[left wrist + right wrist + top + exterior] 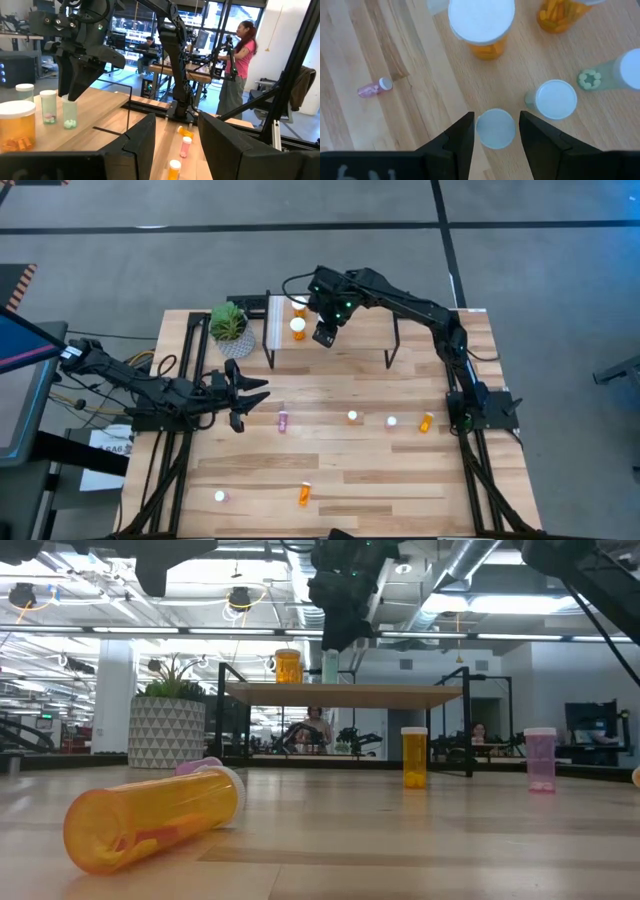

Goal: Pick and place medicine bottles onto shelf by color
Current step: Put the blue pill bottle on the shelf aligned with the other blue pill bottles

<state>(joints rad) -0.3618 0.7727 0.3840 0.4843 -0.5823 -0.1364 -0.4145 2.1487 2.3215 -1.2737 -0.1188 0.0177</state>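
Teal bottle (69,114) — pale pills inside

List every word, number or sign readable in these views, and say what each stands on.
"6N", or close to it: pale handwritten marks on the body of the right claw, cut off by the picture's edge, so the reading is uncertain.
White paper beside the table's left edge: dark print, too blurred to read.
Medicine bottles: no label or lettering shows.

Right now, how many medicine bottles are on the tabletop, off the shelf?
6: pink bottle lying centre-left, two upright capped bottles mid-table, right orange bottle beside them, lone orange bottle and pale bottle near the edge opposite the shelf. More may be hidden.
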